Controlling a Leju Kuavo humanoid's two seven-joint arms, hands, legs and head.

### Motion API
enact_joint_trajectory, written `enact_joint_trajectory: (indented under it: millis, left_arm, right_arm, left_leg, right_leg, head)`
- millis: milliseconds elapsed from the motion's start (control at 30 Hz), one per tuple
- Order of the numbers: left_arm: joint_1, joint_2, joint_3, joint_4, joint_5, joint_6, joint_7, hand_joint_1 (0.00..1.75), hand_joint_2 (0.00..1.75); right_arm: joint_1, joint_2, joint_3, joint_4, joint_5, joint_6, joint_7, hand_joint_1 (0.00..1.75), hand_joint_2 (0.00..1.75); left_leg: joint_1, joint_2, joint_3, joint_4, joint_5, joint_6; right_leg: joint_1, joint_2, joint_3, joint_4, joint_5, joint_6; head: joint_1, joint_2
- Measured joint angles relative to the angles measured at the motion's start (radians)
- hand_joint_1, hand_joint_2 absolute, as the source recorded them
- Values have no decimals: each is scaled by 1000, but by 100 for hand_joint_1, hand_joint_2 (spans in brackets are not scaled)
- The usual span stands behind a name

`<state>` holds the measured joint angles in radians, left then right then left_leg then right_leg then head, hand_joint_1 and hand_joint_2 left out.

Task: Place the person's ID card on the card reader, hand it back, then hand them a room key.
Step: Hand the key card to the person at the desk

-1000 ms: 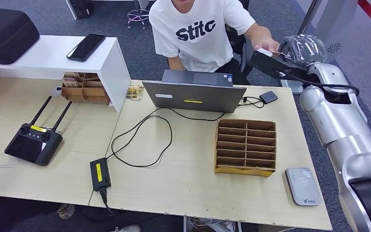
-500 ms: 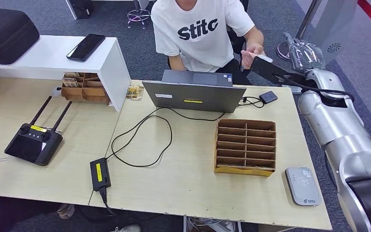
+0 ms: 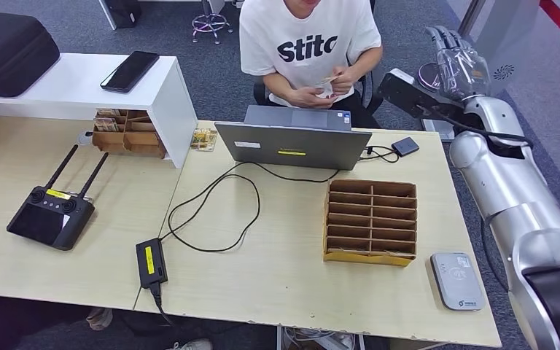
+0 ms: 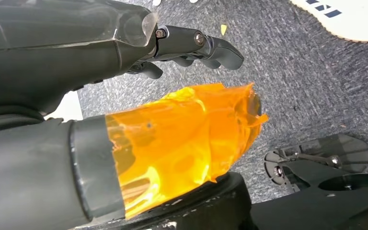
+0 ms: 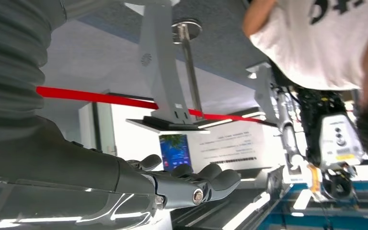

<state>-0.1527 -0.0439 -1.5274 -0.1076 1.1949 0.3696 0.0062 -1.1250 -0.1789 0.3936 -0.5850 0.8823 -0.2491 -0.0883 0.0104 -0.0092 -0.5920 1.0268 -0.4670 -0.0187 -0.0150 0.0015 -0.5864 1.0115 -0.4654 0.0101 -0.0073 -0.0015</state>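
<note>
My right hand [image 3: 458, 65] is raised at the far right beyond the table, fingers spread and holding nothing; the right wrist view shows its fingers [image 5: 199, 184] stretched out in the air. The person in a white shirt [image 3: 310, 47] sits behind the laptop and holds the small ID card [image 3: 328, 80] in both hands at chest height. The grey card reader [image 3: 456, 281] lies flat on the table's near right corner. A cardboard slot box [image 3: 370, 221] stands just left of it. My left hand [image 4: 100, 57] hangs over the carpet, empty, its thumb [image 4: 187, 139] wrapped in orange tape.
A grey laptop [image 3: 293, 144] with a black cable [image 3: 211, 211] sits mid-table, a power brick [image 3: 150, 262] near the front edge. A black remote controller [image 3: 51, 215] lies at the left. A white shelf [image 3: 87, 87] carries a phone [image 3: 129, 71].
The person took the card from my right hand and drew it back to their chest. My right hand lifted slightly, its fingers now spread and empty.
</note>
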Motion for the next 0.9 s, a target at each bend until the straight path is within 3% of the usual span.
enact_joint_trajectory:
  millis: [200, 333, 567, 733, 900]
  left_arm:
    - [10, 0, 0, 0, 12, 4, -7, 0, 0]
    - [17, 0, 0, 0, 37, 8, -14, 0, 0]
    - [33, -3, 6, 0, 91, 21, -21, 0, 0]
    - [45, -4, 15, 0, 123, 30, -23, 0, 0]
    - [47, -6, 31, 0, 146, 39, -31, 0, 0]
  right_arm:
    - [42, -5, -10, -103, -36, -7, -26, 0, 175]
    - [160, -27, -20, -281, -62, -29, -47, 0, 175]
    - [570, -129, -67, -692, -15, -149, -71, 0, 175]
    - [890, -190, -194, -935, 18, -238, -100, 0, 175]
    - [1154, -198, -329, -1134, 11, -281, -147, 0, 175]
  left_leg:
    - [0, 0, 0, 0, 0, 0]
    - [0, 0, 0, 0, -1, 0]
    - [0, -6, 0, 0, -3, 1]
    - [0, -7, -1, 0, -7, 3]
    - [0, -6, -1, 0, -9, 3]
  right_leg:
    - [0, 0, -1, 0, 0, 0]
    - [0, 0, 0, 0, -1, 0]
    - [0, -7, 2, -3, -4, 1]
    - [0, -8, 2, -3, -6, 3]
    - [0, -8, 3, -3, -8, 2]
  head:
    - [0, 0]
    - [0, 0]
    - [0, 0]
    - [0, 0]
    - [0, 0]
